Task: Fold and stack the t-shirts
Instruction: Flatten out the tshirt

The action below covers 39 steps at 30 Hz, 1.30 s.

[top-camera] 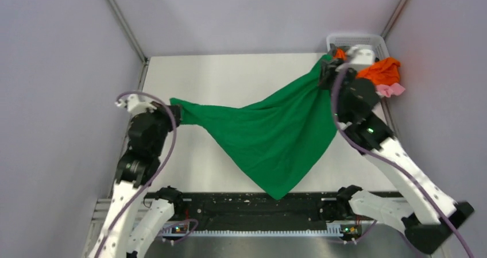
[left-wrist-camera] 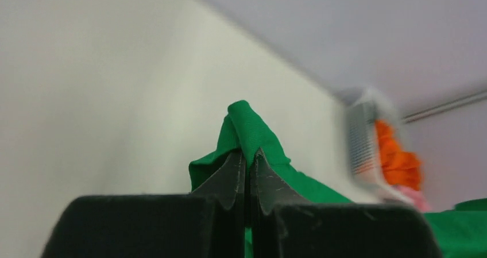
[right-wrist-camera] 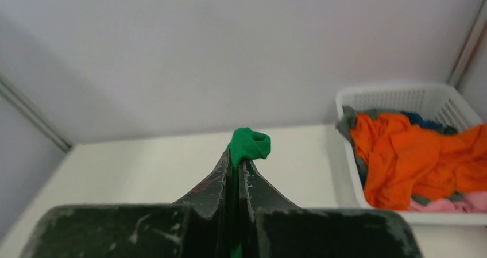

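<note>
**Green t-shirt stretched between both arms, much of it out of sight**

At the near edge of the table point(top-camera: 230, 74), a black rail point(top-camera: 252, 211) runs between the two arm bases. The lowest corner of the green t-shirt point(top-camera: 270, 137) comes to a point just over the edge of this rail. Whether that corner rests on the table or hangs above it cannot be told from overhead.

The shirt spans the table diagonally, gathered into a narrow rope at each end and widening in the middle. Sleeves, collar and hem are lost in the folds. The left fingers point(left-wrist-camera: 228, 180) are pressed together on a bunched nub of green cloth at the shirt's left end. In the top view the arm's own body covers that grip. The right fingers point(right-wrist-camera: 213, 184) likewise pinch a small green knot at the far right end, with more cloth running down between them.

Bare table lies open to the left, and beyond the shirt up to the back wall. The right arm leans across the table's right edge.

In the far right corner sits the white basket point(right-wrist-camera: 402, 97), partly hidden by the right arm from overhead. An orange t-shirt point(right-wrist-camera: 413, 154) is heaped in it, and a pink one point(right-wrist-camera: 453, 203) lies at the near rim. Scraps of grey point(right-wrist-camera: 347, 120) and blue point(right-wrist-camera: 425, 120) cloth show beneath the orange, too buried to make out. The left wrist view shows the basket only as a blur.
</note>
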Each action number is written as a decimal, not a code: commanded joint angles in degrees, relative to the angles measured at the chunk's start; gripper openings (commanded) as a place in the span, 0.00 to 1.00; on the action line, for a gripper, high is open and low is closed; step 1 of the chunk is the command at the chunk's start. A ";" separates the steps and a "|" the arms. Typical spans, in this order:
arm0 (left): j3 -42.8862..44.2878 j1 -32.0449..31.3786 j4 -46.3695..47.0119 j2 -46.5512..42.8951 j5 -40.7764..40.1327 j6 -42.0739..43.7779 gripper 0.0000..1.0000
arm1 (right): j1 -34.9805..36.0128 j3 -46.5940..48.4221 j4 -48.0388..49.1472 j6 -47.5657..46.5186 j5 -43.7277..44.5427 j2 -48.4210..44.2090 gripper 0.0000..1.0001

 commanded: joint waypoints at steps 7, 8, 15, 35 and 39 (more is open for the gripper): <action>-6.68 0.95 -14.64 21.28 -13.56 -5.43 0.99 | -9.40 1.96 -2.44 4.75 2.93 39.76 0.99; -6.11 0.95 -15.14 21.37 -14.07 -5.24 0.99 | -9.41 2.46 -3.60 4.89 2.21 40.68 0.99; -9.64 0.95 -11.62 18.06 -10.23 -3.07 0.99 | -9.43 -8.44 -10.38 14.11 -6.76 30.62 0.99; -4.53 1.04 5.38 52.57 12.52 1.29 0.99 | -9.36 -35.68 5.16 26.86 -29.34 25.54 0.99; -3.22 1.77 4.14 57.09 3.54 0.56 0.99 | -9.50 -33.55 4.28 26.52 -28.26 31.12 0.99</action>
